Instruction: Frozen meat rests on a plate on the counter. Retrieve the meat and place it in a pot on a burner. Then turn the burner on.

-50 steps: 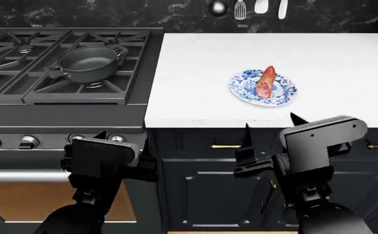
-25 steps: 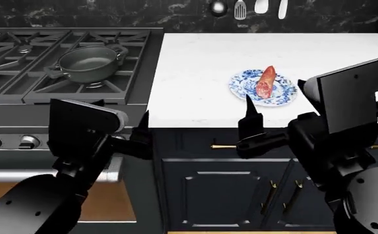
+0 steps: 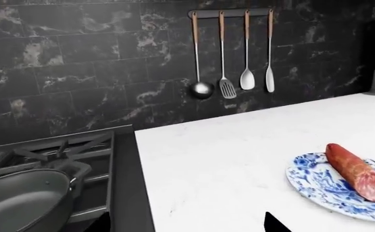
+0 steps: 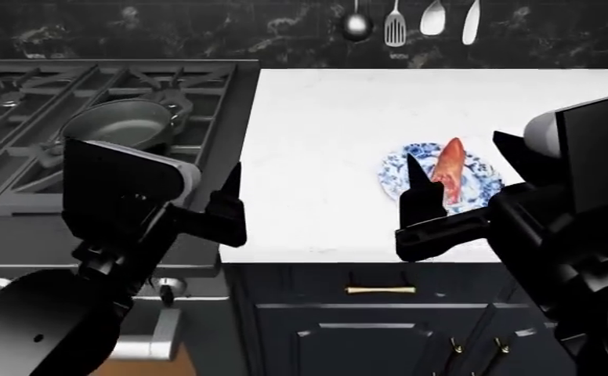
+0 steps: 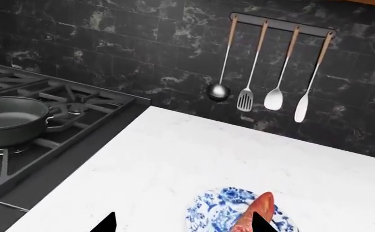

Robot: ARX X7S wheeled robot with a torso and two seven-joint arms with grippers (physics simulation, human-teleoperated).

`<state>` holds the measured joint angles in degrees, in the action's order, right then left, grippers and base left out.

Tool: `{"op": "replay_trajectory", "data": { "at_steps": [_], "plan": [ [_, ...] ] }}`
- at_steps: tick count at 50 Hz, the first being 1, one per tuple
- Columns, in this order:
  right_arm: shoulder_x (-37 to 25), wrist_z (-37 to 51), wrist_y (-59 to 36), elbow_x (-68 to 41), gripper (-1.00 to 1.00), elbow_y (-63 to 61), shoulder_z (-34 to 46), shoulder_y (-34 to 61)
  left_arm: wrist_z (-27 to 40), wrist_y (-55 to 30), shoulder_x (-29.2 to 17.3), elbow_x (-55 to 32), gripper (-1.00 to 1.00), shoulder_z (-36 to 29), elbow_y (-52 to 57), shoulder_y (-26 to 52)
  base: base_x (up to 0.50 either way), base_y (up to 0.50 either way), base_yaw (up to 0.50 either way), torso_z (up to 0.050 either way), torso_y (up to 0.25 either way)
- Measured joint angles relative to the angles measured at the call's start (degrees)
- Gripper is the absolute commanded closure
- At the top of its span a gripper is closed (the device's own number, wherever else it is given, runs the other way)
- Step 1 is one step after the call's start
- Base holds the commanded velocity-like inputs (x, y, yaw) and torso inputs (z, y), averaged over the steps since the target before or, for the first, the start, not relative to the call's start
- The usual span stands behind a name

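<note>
A grey pot (image 4: 116,121) sits on the black stove (image 4: 32,188) at left, then the white tabletop (image 4: 315,133) carries the meat (image 4: 450,168) on its blue-patterned plate (image 4: 396,174), utensils (image 4: 414,19) hang on dark tile, and both raised tools, left tool (image 4: 194,205) and right tool (image 4: 466,168), have tips apart, holding nothing.

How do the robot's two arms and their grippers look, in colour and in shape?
Both arms are matt black, built of boxy housings and rounded joint casings with small screw dots. The left gripper and the right gripper end in thin, pointed black fingers, like flat blades. No cables, labels or markings can be seen on them.
</note>
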<state>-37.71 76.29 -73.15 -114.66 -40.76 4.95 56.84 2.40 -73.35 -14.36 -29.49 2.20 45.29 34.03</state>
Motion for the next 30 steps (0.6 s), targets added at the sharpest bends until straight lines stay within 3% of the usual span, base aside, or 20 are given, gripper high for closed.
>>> {"op": "replay_trajectory", "data": {
  "at_steps": [19,30],
  "plan": [
    [-1.50,3.18,2.74,-2.12,-1.00,1.09,2.49,1.45,-0.16,0.14,0.02,-1.50,-1.00,0.44,-0.01,0.50,0.50,0.00,0.00,0.000,0.001],
    [-2.30,3.72,3.75,-2.56,-1.00,1.15,3.58,1.00,0.21,0.40,-0.03,-1.73,-1.00,0.05,-0.58,0.32,0.02,0.00,0.00,0.000,0.001]
  ]
}}
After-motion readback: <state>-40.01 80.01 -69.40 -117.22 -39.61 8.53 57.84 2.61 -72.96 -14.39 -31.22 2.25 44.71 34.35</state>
